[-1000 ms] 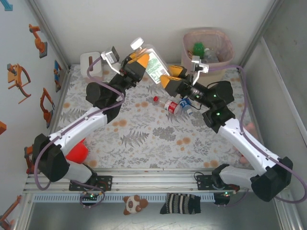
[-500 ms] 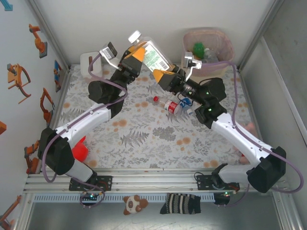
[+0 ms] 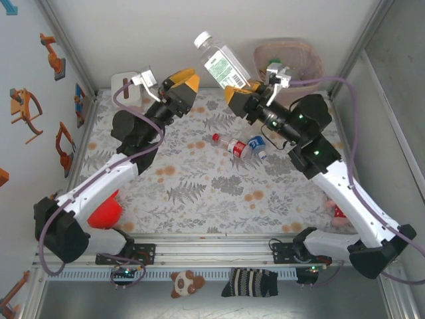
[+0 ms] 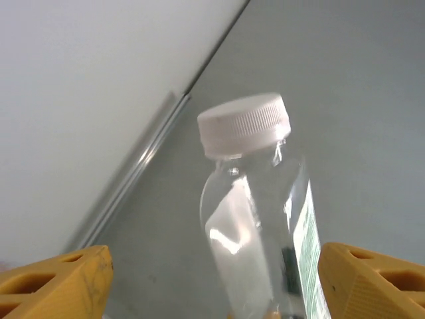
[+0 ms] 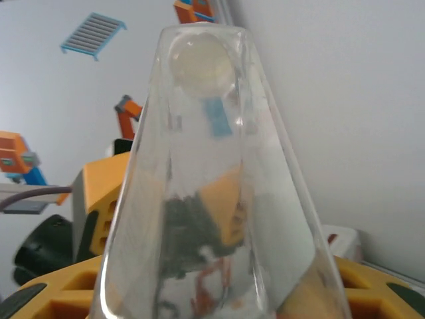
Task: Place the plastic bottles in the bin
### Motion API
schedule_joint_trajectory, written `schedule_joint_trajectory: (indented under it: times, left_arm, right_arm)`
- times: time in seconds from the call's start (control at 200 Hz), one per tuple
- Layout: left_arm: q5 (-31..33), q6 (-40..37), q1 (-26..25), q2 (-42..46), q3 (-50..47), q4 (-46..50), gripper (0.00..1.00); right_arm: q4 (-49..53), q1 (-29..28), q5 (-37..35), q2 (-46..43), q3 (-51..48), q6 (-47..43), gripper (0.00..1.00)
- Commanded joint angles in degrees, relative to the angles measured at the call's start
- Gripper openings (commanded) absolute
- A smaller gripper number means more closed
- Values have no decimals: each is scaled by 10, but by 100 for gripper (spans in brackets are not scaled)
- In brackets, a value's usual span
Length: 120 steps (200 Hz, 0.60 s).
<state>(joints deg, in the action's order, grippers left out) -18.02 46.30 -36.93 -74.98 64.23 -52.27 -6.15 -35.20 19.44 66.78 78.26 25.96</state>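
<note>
My right gripper (image 3: 240, 93) is shut on the base of a large clear plastic bottle (image 3: 222, 65) with a white cap and a green-printed label, holding it in the air tilted up and to the left, left of the bin (image 3: 312, 63). In the right wrist view the bottle (image 5: 212, 199) rises straight out of the gripper (image 5: 219, 299). My left gripper (image 3: 182, 83) stands open to the bottle's left, apart from it; its yellow fingers (image 4: 60, 286) flank the bottle (image 4: 259, 212) at a distance. Two small bottles (image 3: 236, 147) lie on the table. A green bottle (image 3: 273, 65) lies in the bin.
A white tissue box (image 3: 126, 90) stands at the back left corner. A red object (image 3: 106, 212) lies near the left arm's base, a pink one (image 3: 339, 211) at the right edge. A stuffed toy (image 3: 184, 282) and a striped sock (image 3: 252, 282) lie below the front rail.
The left gripper opened and drew back left off the large bottle. The right gripper closed on its base and swung it up and to the right, cap pointing up-left.
</note>
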Motion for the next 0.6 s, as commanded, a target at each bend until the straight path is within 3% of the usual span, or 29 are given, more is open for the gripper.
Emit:
schedule_joint_trajectory:
  times: [0.0, 0.22, 0.426, 0.596]
  left_arm:
    - [15, -83, 2, 37, -2, 149, 80]
    - [23, -115, 2, 75, -24, 235, 80]
    - [29, -119, 3, 104, -48, 260, 80]
    - [41, -127, 3, 126, -62, 282, 80]
  right_arm:
    - [152, 27, -78, -4, 53, -43, 32]
    - [281, 138, -94, 40, 146, 22, 26]
    - [296, 240, -82, 110, 198, 111, 21]
    - [322, 289, -114, 189, 261, 230, 14]
